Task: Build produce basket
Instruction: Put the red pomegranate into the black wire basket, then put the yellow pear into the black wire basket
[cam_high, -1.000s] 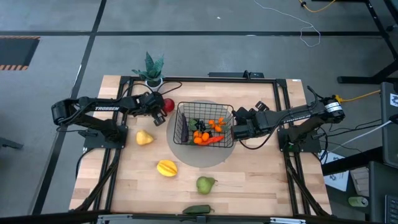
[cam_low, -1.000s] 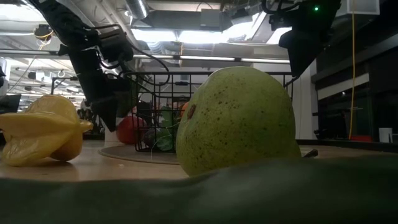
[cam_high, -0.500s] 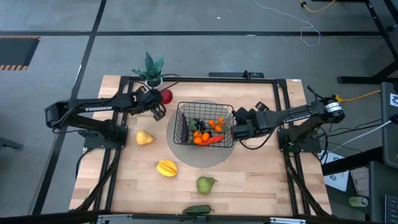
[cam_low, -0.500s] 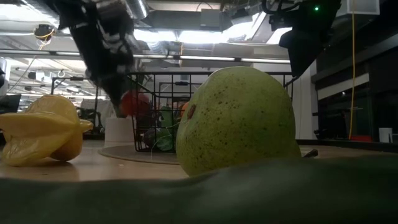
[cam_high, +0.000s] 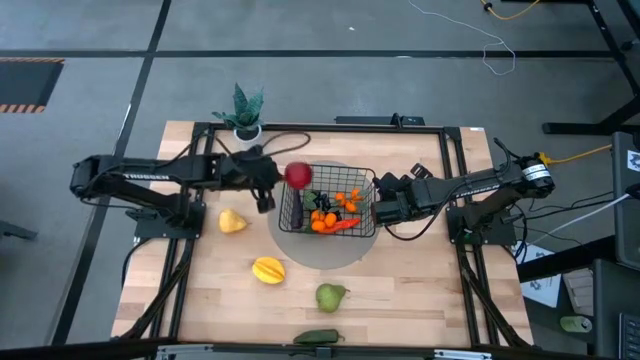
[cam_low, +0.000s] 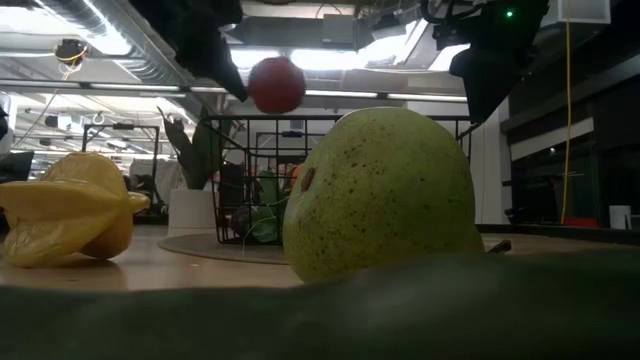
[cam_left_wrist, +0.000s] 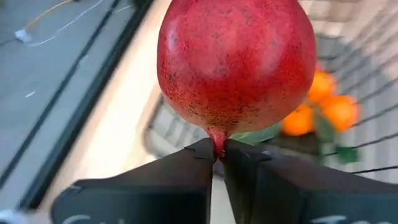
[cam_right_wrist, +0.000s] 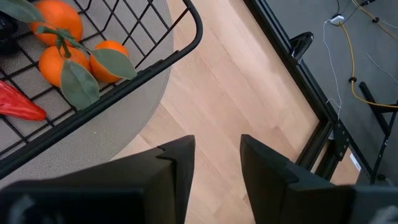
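A red pomegranate hangs in the air over the left rim of the black wire basket, with my left gripper shut on it. In the low view the pomegranate is well above the basket's top edge. The basket stands on a grey round disc and holds oranges, a red chili pepper and dark grapes. My right gripper waits open just right of the basket, holding nothing. My left gripper pinches the small stem nub at the pomegranate's end between its two fingertips. The fingers come from the table's left, slanting down. The pomegranate sticks out ahead of the fingertips, lifted clear of table and basket.
On the bare wood lie a yellow fruit, a yellow star fruit, a green pear and a dark green vegetable at the near edge. A potted plant stands at the far left. A black frame rims the table.
My left gripper has risen and swung toward the table's right, from beside the potted plant to the basket's left rim. The pomegranate has gone with it, from table height to clear above the basket's top edge.
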